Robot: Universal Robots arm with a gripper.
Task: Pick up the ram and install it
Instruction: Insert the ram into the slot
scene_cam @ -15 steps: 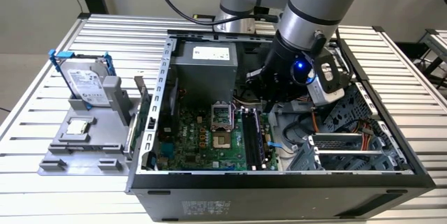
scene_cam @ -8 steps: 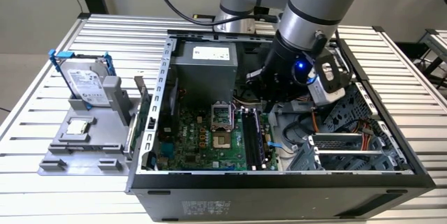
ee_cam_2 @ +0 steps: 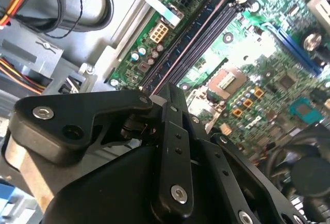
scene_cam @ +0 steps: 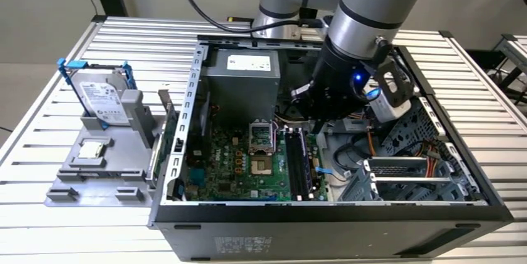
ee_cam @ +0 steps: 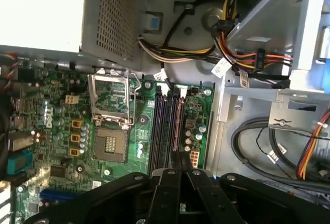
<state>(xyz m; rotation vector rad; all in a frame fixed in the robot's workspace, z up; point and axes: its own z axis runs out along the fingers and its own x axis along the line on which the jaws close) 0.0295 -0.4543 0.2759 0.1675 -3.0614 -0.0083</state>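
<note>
ram, a long narrow dark stick (scene_cam: 297,164), sits in a motherboard slot (ee_cam: 164,126); black fingers (ee_cam_2: 174,116) pressed together just above it.

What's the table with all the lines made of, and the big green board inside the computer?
The table looks like metal, probably aluminium: pale silver ribbed slats with a dull shine. The green board looks like stiff glossy circuit board, likely plastic-like laminate, dotted with small shiny metal parts. The computer case walls look like bare grey sheet metal with punched holes.
</note>
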